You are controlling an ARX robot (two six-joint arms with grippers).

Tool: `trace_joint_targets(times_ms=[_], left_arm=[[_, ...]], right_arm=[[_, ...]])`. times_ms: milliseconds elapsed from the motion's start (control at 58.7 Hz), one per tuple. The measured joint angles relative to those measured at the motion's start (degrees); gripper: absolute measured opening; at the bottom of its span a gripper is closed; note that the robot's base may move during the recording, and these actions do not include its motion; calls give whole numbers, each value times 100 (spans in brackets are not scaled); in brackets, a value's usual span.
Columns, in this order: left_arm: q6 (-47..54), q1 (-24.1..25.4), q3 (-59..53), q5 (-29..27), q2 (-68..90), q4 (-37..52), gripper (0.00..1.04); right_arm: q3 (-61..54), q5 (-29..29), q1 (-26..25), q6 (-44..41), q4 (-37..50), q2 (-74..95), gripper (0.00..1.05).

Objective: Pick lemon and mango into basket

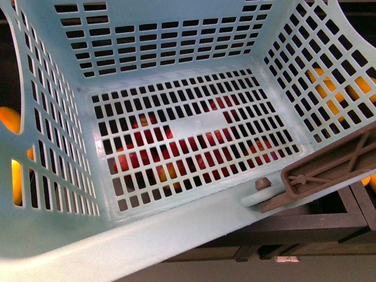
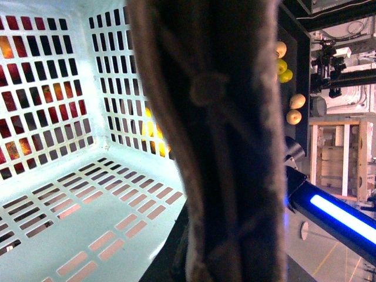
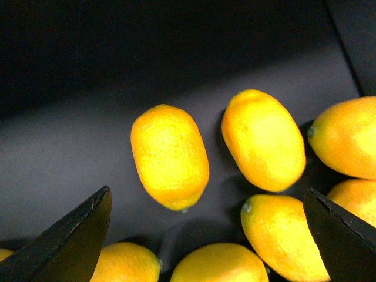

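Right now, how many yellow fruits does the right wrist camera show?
7 yellow fruits: two whole in the middle; one beside them; four cut off by the picture's edges. A yellow sliver at a corner may be an eighth; more may lie outside.

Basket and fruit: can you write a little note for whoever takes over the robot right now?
Right gripper: jaws wide open and empty, over a bunch of lemons on a dark surface. One lemon lies apart from the rest, in view between the jaws.
Left gripper: fingers just visible, on both sides of the basket's handle. The basket's brown handle fills its camera up close.
Basket: nothing inside. Red fruit only shows through the floor slots from below.
Mango: I cannot pick it out for sure.
Done: nothing in the basket yet.
Left: grab a lemon, find the mango, put both in.
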Motion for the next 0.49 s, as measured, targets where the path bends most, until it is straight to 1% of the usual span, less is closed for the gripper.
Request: trace_joint_targets(times_ms=[170,494], left_arm=[[-2,0,0,2,0,0,6],[-2,0,0,2,0,0,6]], right_arm=[[866,11,162,-120,-448,743,96],[1665,52,332,-127,-785,1351,96]])
